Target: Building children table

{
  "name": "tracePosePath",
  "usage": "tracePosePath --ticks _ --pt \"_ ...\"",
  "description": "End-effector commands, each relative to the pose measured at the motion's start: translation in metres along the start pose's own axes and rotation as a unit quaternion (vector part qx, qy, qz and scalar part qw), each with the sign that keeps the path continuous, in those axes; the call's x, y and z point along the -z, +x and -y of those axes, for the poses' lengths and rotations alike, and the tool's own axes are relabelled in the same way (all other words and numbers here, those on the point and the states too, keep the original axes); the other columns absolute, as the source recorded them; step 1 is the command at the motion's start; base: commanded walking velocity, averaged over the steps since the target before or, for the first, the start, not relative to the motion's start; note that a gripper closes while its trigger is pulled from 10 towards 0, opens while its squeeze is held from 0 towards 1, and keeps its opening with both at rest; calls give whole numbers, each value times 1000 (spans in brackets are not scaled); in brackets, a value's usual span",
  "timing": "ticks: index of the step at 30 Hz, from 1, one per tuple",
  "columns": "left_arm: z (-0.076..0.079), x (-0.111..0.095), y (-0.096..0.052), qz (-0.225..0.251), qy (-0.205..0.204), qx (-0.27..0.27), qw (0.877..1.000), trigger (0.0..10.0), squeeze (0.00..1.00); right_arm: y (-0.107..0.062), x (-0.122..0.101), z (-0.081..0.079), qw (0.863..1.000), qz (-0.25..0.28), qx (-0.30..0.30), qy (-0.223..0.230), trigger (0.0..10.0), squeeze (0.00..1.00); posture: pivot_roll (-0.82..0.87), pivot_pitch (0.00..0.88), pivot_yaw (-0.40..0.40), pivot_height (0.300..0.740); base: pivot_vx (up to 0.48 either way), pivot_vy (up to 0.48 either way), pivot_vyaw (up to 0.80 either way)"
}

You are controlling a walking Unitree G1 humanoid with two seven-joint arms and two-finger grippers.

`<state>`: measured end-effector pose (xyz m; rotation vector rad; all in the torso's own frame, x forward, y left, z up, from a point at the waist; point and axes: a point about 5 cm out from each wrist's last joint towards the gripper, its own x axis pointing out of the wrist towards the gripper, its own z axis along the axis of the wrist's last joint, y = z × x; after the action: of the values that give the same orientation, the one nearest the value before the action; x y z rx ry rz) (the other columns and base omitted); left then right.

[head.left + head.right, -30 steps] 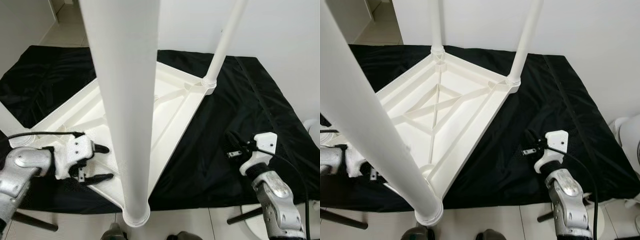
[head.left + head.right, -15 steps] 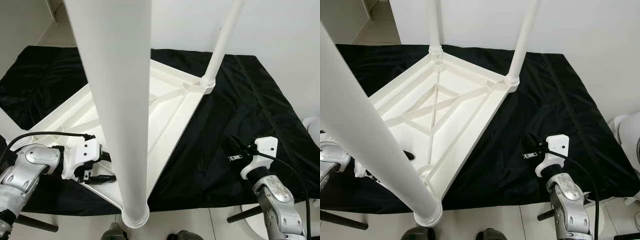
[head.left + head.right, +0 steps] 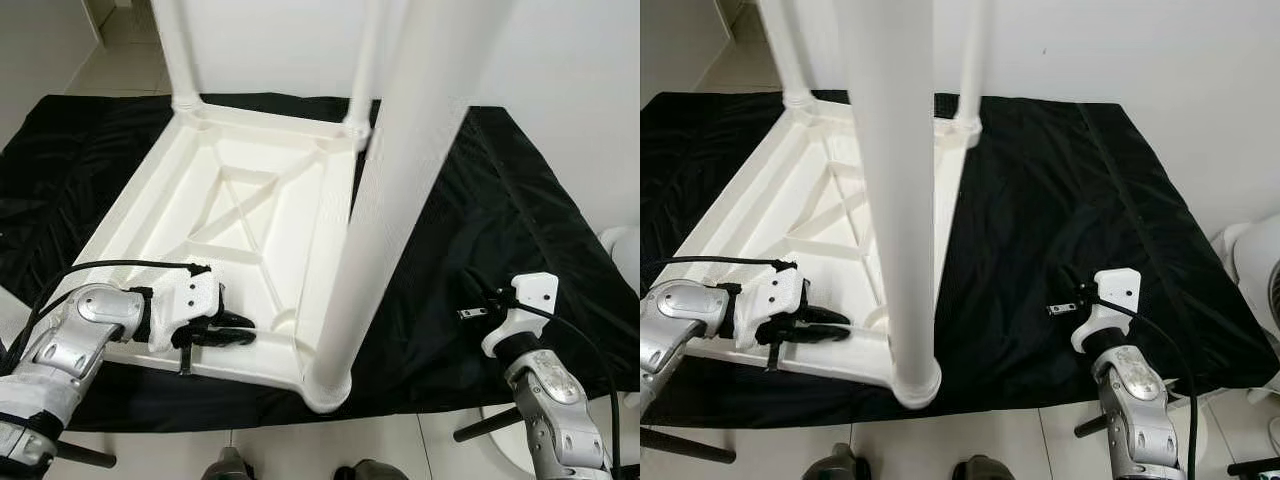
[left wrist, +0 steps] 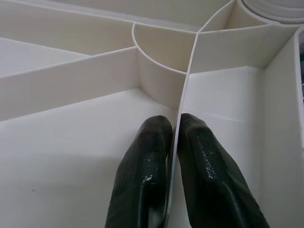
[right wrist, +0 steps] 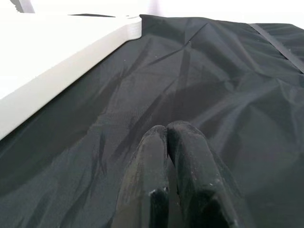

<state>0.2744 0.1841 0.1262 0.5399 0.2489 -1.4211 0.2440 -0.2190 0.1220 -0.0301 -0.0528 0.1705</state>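
Left wrist view, left end effector (image 4: pixel 173 130) pinching table (image 3: pixel 250 215) rib

A plain white table (image 3: pixel 250 210) with white legs (image 3: pixel 390 190) lies on a glossy black sheet (image 3: pixel 500 220); pale floor tiles (image 3: pixel 130 445) run along the frame's lower edge.

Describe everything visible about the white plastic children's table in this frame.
The white plastic children's table lies upside down on a black cloth, its underside facing up with a raised rim and crossing stiffening ribs. Round white legs stand upright from its corners; three show, the nearest looming large. The left claw is closed on a thin rib near the front edge. The right claw hovers apart over the cloth.
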Motion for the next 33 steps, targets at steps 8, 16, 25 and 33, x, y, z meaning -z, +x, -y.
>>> tracePosePath --ticks 8,16,25,33 --pt "-24 -11 22 34 11 -162 986 10000 0 3 -1 2 1000 5 17 -1 10000 0 47 67 -25 740 0 0 0" --pt "-24 -19 23 68 -35 -132 988 10000 1000 -2 0 4 1000 5 24 1 10000 0 45 62 -25 740 0 0 0" --pt "-26 -22 4 84 -8 -129 988 10000 0 -9 -4 3 1000 2 -8 5 10000 902 40 53 -23 740 0 0 0" --pt "-29 -22 -6 87 -16 -140 986 10000 0 -14 -6 -7 997 -7 -76 5 10000 1000 39 45 -19 740 0 0 0"
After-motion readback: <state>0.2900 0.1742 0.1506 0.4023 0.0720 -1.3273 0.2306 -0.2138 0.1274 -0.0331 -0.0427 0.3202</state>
